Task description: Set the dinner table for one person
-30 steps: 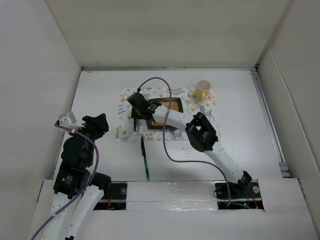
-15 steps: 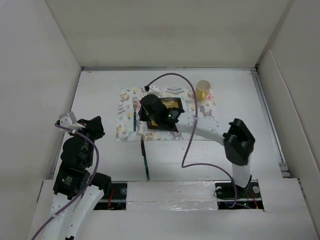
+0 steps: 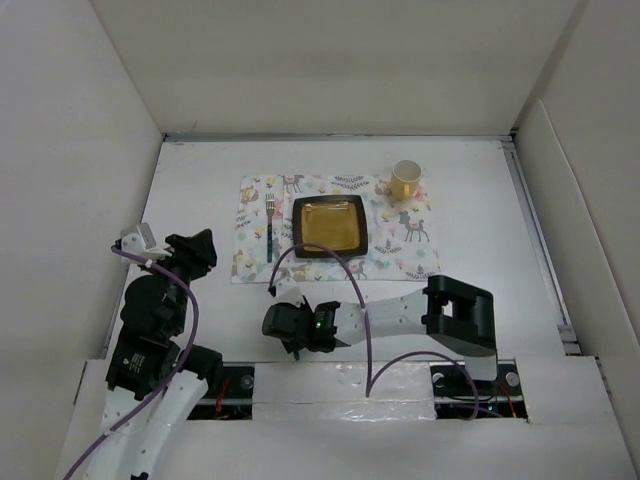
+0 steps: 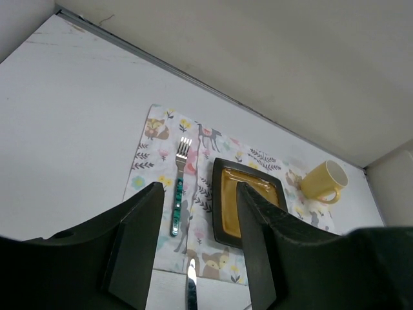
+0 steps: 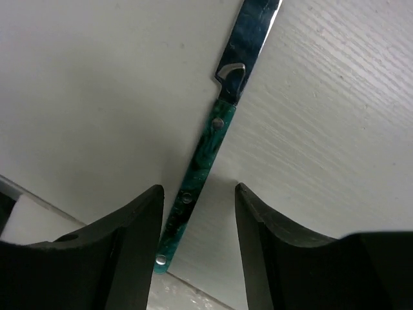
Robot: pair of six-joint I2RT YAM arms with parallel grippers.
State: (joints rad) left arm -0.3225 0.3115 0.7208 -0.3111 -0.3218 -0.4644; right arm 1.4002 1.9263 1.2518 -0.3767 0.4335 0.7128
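Observation:
The white dinner table (image 3: 480,270) holds an animal-print placemat (image 3: 250,215) with a dark square plate with a yellow centre (image 3: 328,226), a green-handled fork (image 3: 269,228) left of the plate, and a yellow mug (image 3: 405,179) at its far right corner. A green-handled knife (image 5: 197,171) lies on the bare table near the front edge. My right gripper (image 5: 197,245) hovers open over its handle, one finger on each side, not touching it. It hides the knife in the top view (image 3: 290,325). My left gripper (image 3: 195,250) is open and empty at the left.
White panels wall the table on three sides. The left wrist view shows the fork (image 4: 179,187), the plate (image 4: 248,203), the mug (image 4: 324,181) and the knife tip (image 4: 191,284). The table's near edge lies just under the right gripper.
My right arm has pulled back from the placemat to the near edge and now hovers over the knife. The fork stays on the placemat. My left arm has barely moved.

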